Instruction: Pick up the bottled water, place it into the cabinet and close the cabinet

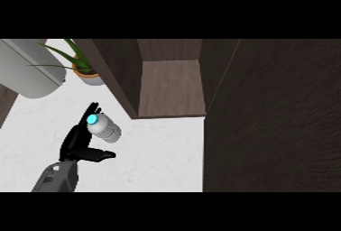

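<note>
The bottled water (105,128) is a clear bottle with a cyan cap, seen from above on the white counter (153,153), just in front of the cabinet's left corner. My left hand (78,142) comes in from the lower left. Its straight fingers (92,110) run along the bottle's left side and its thumb (101,155) sticks out to the right below the bottle, not closed round it. The cabinet (170,85) stands open, showing a bare brown shelf. Its dark door (273,117) is swung out and fills the right of the view. My right hand does not show.
A potted plant (85,68) with long green leaves stands left of the cabinet. A large grey rounded object (30,67) fills the upper left corner. The open door's edge borders the counter on the right.
</note>
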Controlling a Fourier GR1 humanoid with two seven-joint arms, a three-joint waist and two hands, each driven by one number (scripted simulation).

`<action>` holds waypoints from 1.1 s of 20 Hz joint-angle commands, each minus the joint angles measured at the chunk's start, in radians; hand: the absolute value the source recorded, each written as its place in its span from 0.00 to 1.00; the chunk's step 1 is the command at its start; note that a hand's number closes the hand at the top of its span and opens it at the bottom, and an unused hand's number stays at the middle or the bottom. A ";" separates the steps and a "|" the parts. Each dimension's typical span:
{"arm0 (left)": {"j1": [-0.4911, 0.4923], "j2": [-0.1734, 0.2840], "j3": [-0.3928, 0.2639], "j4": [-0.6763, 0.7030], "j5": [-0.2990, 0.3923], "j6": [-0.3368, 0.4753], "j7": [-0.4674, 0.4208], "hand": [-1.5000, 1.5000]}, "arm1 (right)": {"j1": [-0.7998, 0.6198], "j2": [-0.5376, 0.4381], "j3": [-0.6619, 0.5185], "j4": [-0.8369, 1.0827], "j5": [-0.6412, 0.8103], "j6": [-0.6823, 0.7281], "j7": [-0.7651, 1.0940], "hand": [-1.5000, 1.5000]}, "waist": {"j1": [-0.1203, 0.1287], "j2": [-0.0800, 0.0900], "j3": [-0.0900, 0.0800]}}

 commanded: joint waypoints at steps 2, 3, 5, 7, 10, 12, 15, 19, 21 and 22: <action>-0.028 0.001 -0.005 0.127 0.000 -0.117 -0.104 0.00 | 0.061 0.020 0.012 -0.196 -0.141 -0.057 0.061 0.00 | -0.001 0.002 -0.001; -0.079 0.000 0.009 0.170 -0.003 -0.087 -0.104 0.00 | 0.081 0.026 0.014 -0.181 -0.135 -0.023 0.038 0.00 | -0.008 0.002 -0.001; -0.050 0.038 0.010 0.191 -0.004 -0.155 -0.160 0.00 | 0.117 0.022 -0.011 -0.197 -0.130 -0.002 0.021 0.00 | -0.003 -0.001 0.000; -0.086 0.014 0.022 0.244 -0.005 -0.129 -0.200 1.00 | 0.121 -0.020 -0.072 -0.158 -0.174 0.009 0.017 0.00 | -0.004 0.001 0.000; -0.092 -0.042 0.041 0.271 0.035 -0.177 -0.208 1.00 | 0.114 -0.037 -0.073 -0.175 -0.193 -0.013 0.011 0.00 | -0.008 0.002 -0.002; -0.122 -0.013 0.061 0.290 0.064 -0.243 -0.189 1.00 | 0.103 -0.032 -0.051 -0.182 -0.151 -0.025 0.018 0.00 | 0.004 0.002 -0.001; -0.172 -0.009 0.082 0.329 0.080 -0.234 -0.176 1.00 | 0.139 -0.029 -0.093 -0.128 -0.168 0.043 -0.044 0.00 | -0.007 0.001 0.000; -0.129 -0.032 0.044 0.305 0.051 -0.254 -0.231 1.00 | 0.143 -0.059 -0.105 -0.191 -0.220 -0.024 -0.001 0.00 | 0.005 0.000 0.000; -0.116 -0.003 0.067 0.272 0.074 -0.241 -0.252 1.00 | 0.129 -0.022 -0.065 -0.170 -0.138 -0.023 -0.016 0.00 | 0.019 -0.003 0.001; -0.103 0.012 0.078 0.271 0.080 -0.229 -0.273 1.00 | 0.142 -0.041 -0.090 -0.169 -0.181 -0.016 -0.018 0.00 | 0.016 -0.003 0.001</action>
